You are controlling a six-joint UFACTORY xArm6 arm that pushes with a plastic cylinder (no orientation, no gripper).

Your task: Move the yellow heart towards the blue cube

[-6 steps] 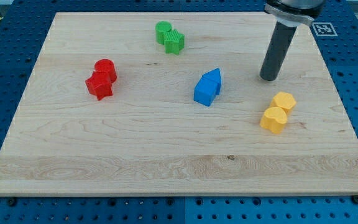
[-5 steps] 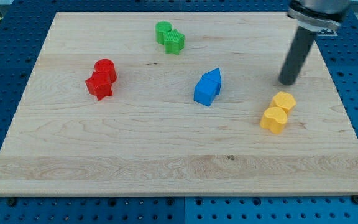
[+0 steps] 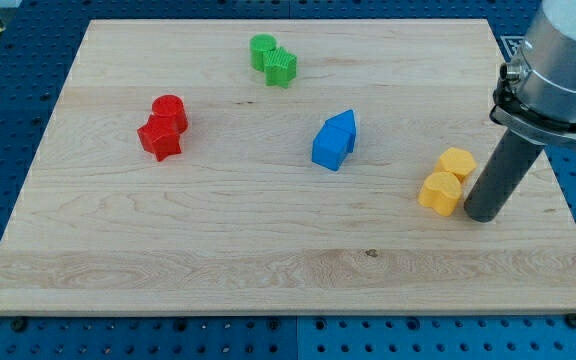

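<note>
My tip (image 3: 481, 215), bare and grasping nothing, sat just right of the yellow heart (image 3: 440, 192); the blue cube (image 3: 332, 141) lay farther left beyond it.

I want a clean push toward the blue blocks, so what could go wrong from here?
My tip sits just right of two touching yellow blocks; which one is the heart is unclear, so a leftward push may carry both. Contact below the lower block's centre could spin it away from the blue blocks.
</note>
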